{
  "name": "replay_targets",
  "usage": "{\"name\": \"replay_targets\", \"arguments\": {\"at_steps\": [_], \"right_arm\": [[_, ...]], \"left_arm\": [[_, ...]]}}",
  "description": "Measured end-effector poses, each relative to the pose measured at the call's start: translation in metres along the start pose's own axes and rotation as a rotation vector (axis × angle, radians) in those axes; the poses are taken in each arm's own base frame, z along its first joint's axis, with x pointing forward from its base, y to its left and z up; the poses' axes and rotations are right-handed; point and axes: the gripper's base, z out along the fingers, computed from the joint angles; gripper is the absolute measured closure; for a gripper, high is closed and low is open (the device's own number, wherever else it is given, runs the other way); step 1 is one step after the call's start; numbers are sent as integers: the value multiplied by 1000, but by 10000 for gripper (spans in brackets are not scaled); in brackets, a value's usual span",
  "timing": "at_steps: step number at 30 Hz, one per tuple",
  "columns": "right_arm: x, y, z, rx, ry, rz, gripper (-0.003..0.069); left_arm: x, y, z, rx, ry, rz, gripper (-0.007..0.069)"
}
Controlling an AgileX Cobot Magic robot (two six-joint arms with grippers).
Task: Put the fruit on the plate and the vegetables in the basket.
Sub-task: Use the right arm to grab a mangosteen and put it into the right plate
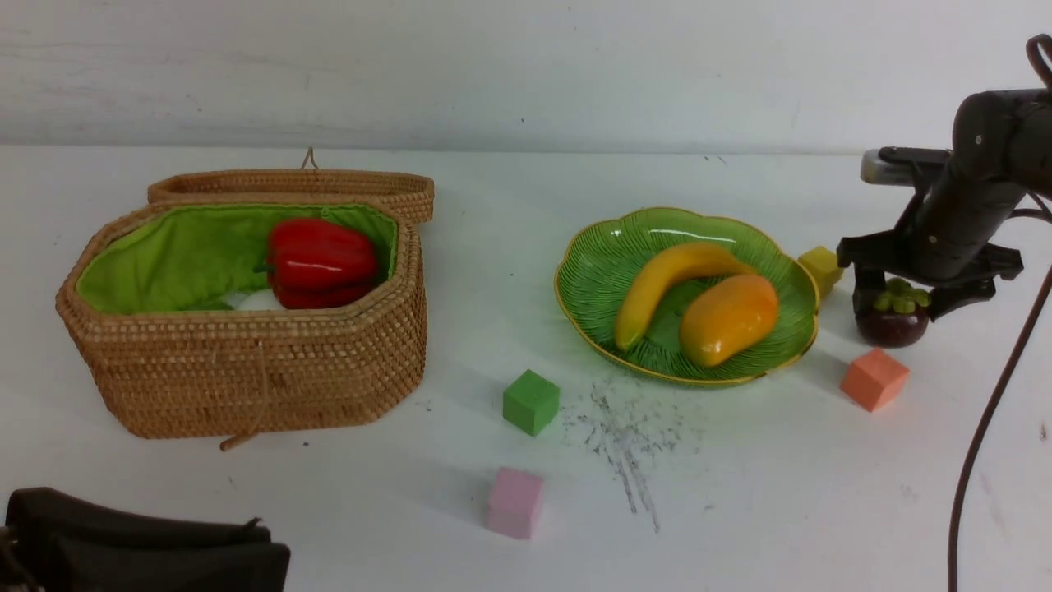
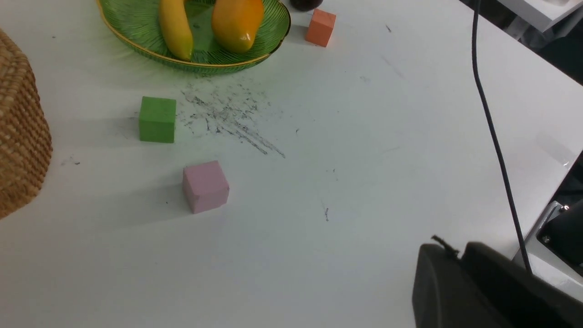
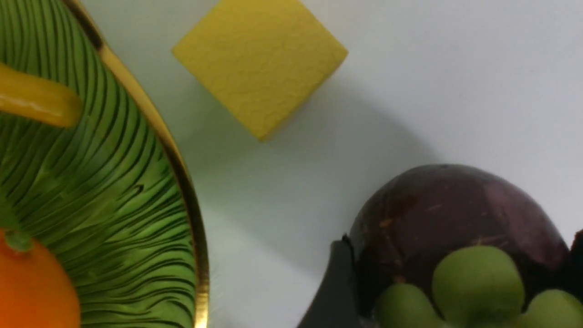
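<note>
- My right gripper (image 1: 894, 306) is down over the mangosteen (image 1: 892, 324), jaws spread wide with one finger on each side of it; the fruit sits on the table (image 1: 740, 493), not lifted.
- In my right wrist view a dark fingertip (image 3: 334, 291) lies right at the mangosteen's (image 3: 455, 214) skin, but I cannot tell if it presses on it. I count this hand as released, not gripping.
- My left gripper (image 1: 148, 547) is held high at the near left of the table, clenched on nothing.
- The plate (image 1: 592, 275) holds the banana (image 1: 670, 284) and the mango (image 1: 727, 319), lying side by side with a gap between them.
- The mangosteen stands off the plate, to its right, between the yellow cube (image 1: 822, 267) and the orange cube (image 1: 874, 379).
- The yellow cube is just beside the plate's rim.
- The basket (image 1: 246, 370) stands at the left with its lid (image 1: 296, 185) folded back behind it.
- The pepper (image 1: 319, 261) lies inside the basket against the green lining; something white shows below it, too hidden for me to name.
- A green cube (image 1: 531, 401) and a pink cube (image 1: 515, 502) stand on the table between basket and plate, nearer to me.
- Dark scuff marks (image 1: 625, 436) streak the table just in front of the plate.
</note>
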Motion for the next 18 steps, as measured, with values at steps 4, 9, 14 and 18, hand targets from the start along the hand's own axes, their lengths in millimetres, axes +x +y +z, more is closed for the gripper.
{"name": "replay_targets", "arguments": {"at_steps": [4, 9, 14, 18], "right_arm": [[-2, 1, 3, -5, -13, -1, 62], [-3, 0, 5, -6, -29, 0, 62], [-3, 0, 10, -8, -24, 3, 62], [-2, 0, 11, -12, -21, 6, 71]], "left_arm": [[0, 0, 0, 0, 0, 0, 568], [0, 0, 0, 0, 0, -1, 568], [0, 0, 0, 0, 0, -1, 568], [0, 0, 0, 0, 0, -1, 568]]}}
